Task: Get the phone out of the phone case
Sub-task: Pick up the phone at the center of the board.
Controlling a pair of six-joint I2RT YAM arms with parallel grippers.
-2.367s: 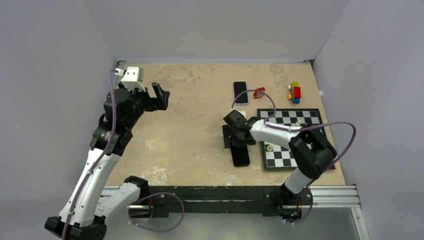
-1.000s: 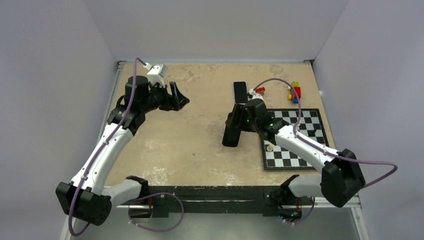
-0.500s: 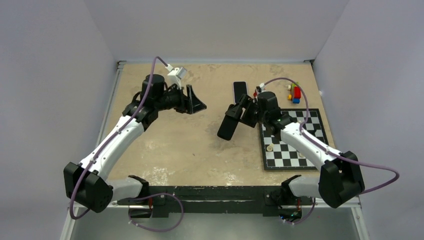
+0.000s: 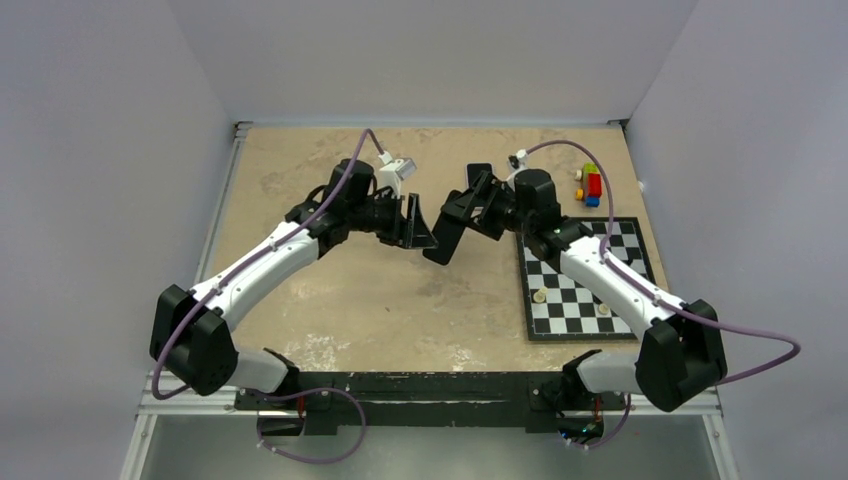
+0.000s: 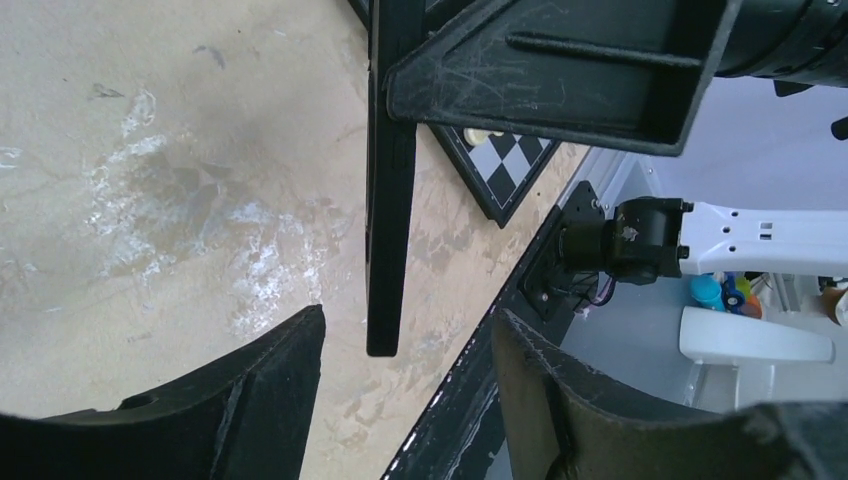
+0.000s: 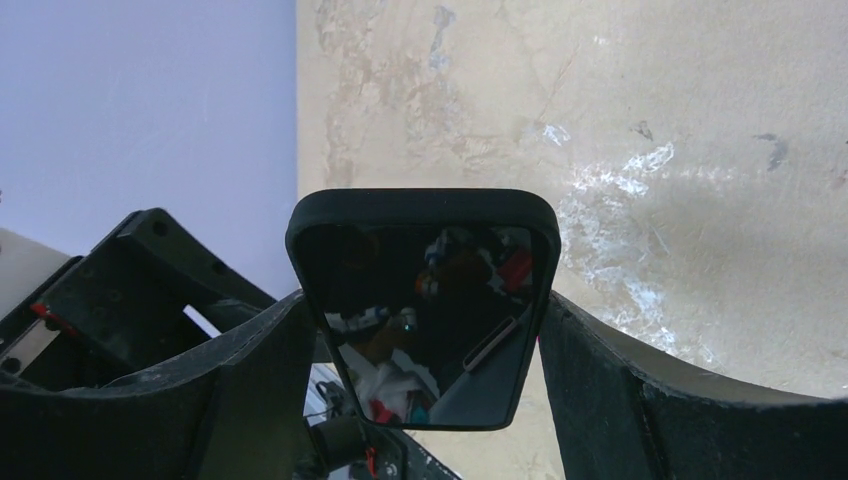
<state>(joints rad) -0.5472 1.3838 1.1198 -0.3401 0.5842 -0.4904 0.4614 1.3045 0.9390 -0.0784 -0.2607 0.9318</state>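
Note:
The phone in its black case (image 4: pixel 442 240) hangs tilted above the table's middle. My right gripper (image 4: pixel 470 208) is shut on its upper end; in the right wrist view the case (image 6: pixel 425 300) sits between both fingers (image 6: pixel 620 390), its glossy screen facing the camera. My left gripper (image 4: pixel 418 226) is open, right next to the phone's lower end. In the left wrist view the phone (image 5: pixel 388 200) shows edge-on. Its free end reaches down into the gap between my left gripper's (image 5: pixel 405 320) spread fingers (image 5: pixel 270 400), touching neither.
A second dark phone (image 4: pixel 479 172) lies flat behind the right gripper. A chessboard (image 4: pixel 585 285) with a few pale pieces lies at the right. Coloured toy bricks (image 4: pixel 590 185) sit at the back right. The black rail (image 4: pixel 420 385) runs along the near edge.
My right gripper has lifted the cased phone off the table and swung it up and back toward the middle. My left arm has swept right until its open fingers reach the phone.

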